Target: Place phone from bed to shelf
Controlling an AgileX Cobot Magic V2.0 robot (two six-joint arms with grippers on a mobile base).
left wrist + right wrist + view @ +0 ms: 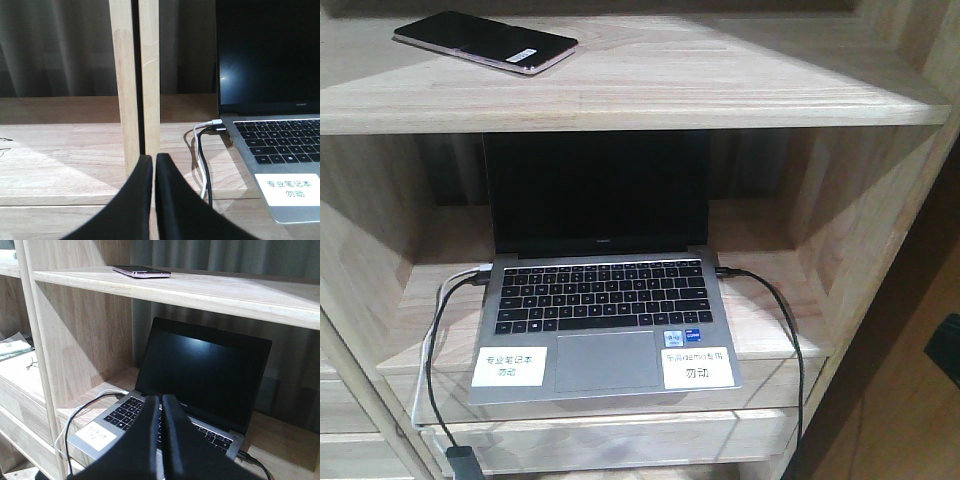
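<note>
Where it lies flat, phone [485, 42], glossy black, pinkish-edged

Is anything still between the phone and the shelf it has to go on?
Nothing visible. The phone already lies flat on the shelf, above the open laptop. Both the left gripper and the right gripper are shut, empty and down at laptop level.

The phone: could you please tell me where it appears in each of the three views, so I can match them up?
Exterior front-facing: the phone lies flat at the top left, on the shelf above the laptop.
Left wrist: the phone is not in view.
Right wrist: it lies at the top, left of centre, on the shelf plank.
Shared landmark: the open laptop with its dark screen appears in all three views.
</note>
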